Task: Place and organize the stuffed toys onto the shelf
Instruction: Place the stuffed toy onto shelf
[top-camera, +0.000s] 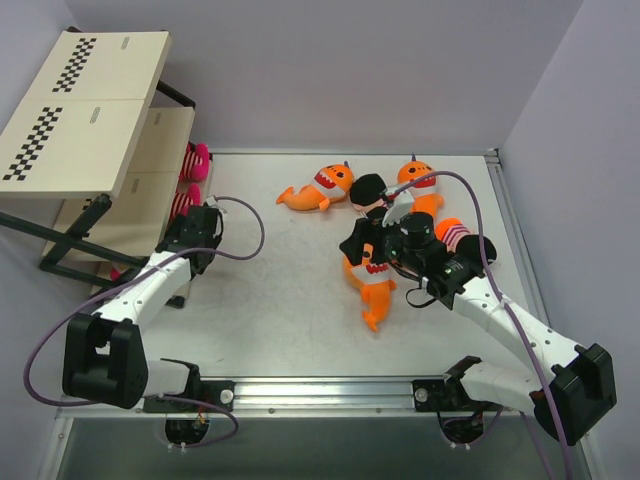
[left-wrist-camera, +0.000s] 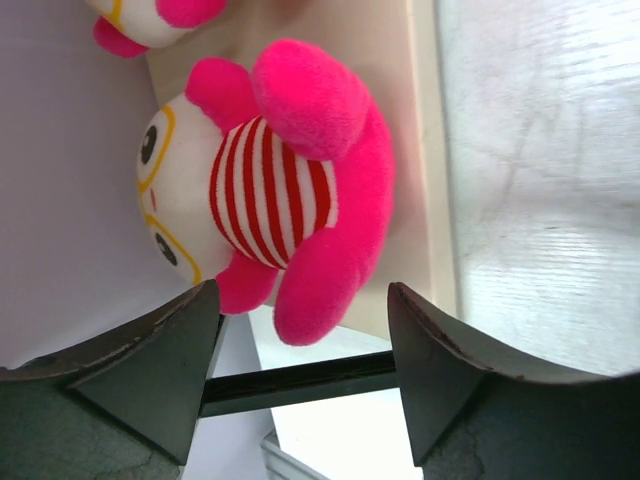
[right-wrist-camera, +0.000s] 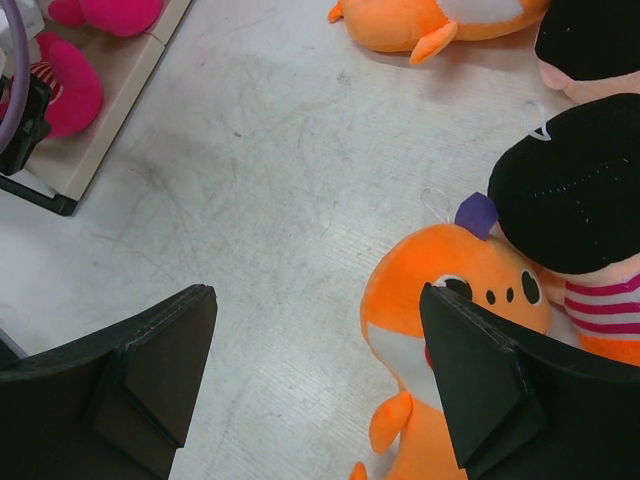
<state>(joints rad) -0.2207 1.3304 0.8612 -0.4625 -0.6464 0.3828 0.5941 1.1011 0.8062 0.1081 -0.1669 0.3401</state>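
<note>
A pink-and-white striped doll (left-wrist-camera: 270, 190) lies on a lower cream board of the shelf (top-camera: 80, 100). My left gripper (left-wrist-camera: 302, 296) is open just in front of it, with the doll's pink foot reaching between the fingertips without touching them. A second pink doll (left-wrist-camera: 150, 20) lies further along the same board. My right gripper (right-wrist-camera: 318, 296) hovers open above the table, its right finger (right-wrist-camera: 500, 400) over an orange shark (right-wrist-camera: 450, 300). A black-headed doll (right-wrist-camera: 580, 200) leans against that shark. In the top view my left gripper (top-camera: 200, 228) is at the shelf's lower tier and my right gripper (top-camera: 368, 248) is over the toy pile.
More toys lie on the white table (top-camera: 270, 300): an orange shark (top-camera: 315, 190), a black-headed doll (top-camera: 370, 190), another shark (top-camera: 415, 175) and a striped doll (top-camera: 455, 235). The shelf's black frame bar (left-wrist-camera: 300, 375) runs under my left fingers. Walls close the back and right.
</note>
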